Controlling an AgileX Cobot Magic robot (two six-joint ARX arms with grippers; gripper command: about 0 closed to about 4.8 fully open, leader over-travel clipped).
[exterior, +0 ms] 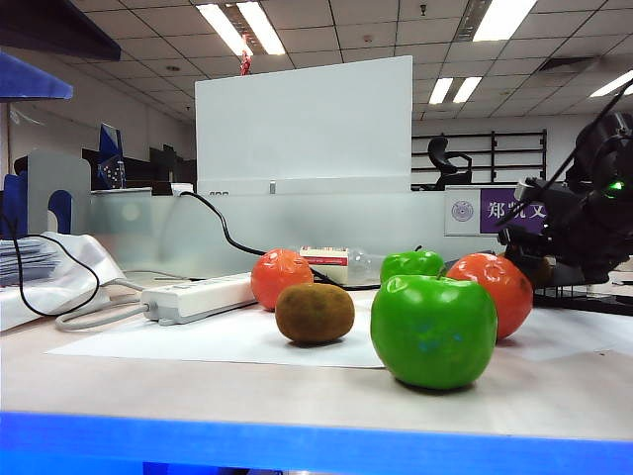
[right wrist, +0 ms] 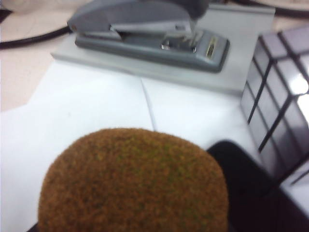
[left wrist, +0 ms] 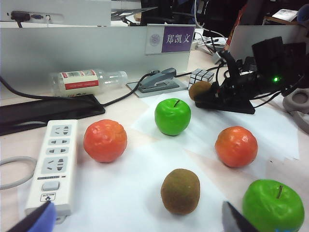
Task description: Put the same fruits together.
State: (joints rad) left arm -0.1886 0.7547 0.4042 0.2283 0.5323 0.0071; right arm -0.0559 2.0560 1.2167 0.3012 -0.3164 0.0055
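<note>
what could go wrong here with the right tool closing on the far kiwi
The right tool is around the far kiwi, beside the gridded cube and near the stapler; a wide swing could knock either. The round kiwi may slip if the grip is partial. The left tool hangs open, well clear.

a green apple (exterior: 433, 330) sits nearest, a brown kiwi (exterior: 315, 313) left of it.

I see an open office under a tiled ceiling (exterior: 346, 40) with lit fluorescent panels (exterior: 237, 28). A white board (exterior: 303, 121) stands behind a frosted desk divider (exterior: 297, 233). Farther back are a black office chair (exterior: 442, 161) and dark shelving (exterior: 514, 155).
</note>
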